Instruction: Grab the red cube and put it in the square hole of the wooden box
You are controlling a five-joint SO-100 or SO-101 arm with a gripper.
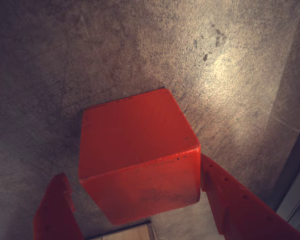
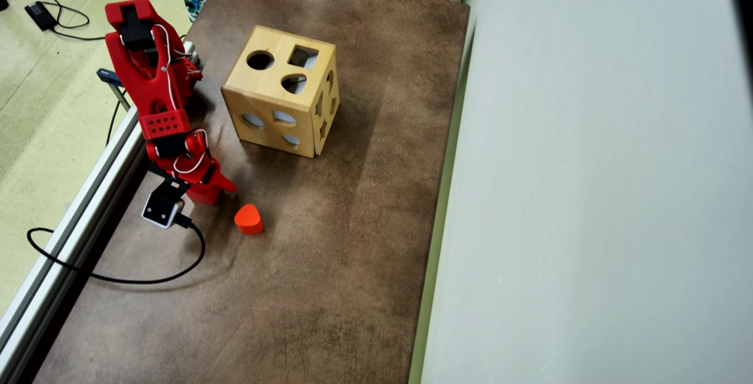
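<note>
in the wrist view the cube [image 1: 140,155] fills the lower middle of the frame, deep red with flat faces, sharp edges and small dark scuffs. the gripper [image 1: 140,210] is spread open around it: one finger [image 1: 55,210] at lower left stands apart from it, the other [image 1: 240,205] at lower right is just beside its edge; contact there is hard to judge. in the overhead view the cube [image 2: 204,194] sits left of centre on the brown table [image 2: 353,254], mostly covered by the arm [image 2: 156,78]. a rounded triangular block [image 2: 249,219] lies just to its right. the box [image 2: 282,99] stands at upper centre, well apart, its square hole [image 2: 303,56] on the top face beside a round hole [image 2: 260,60].
</note>
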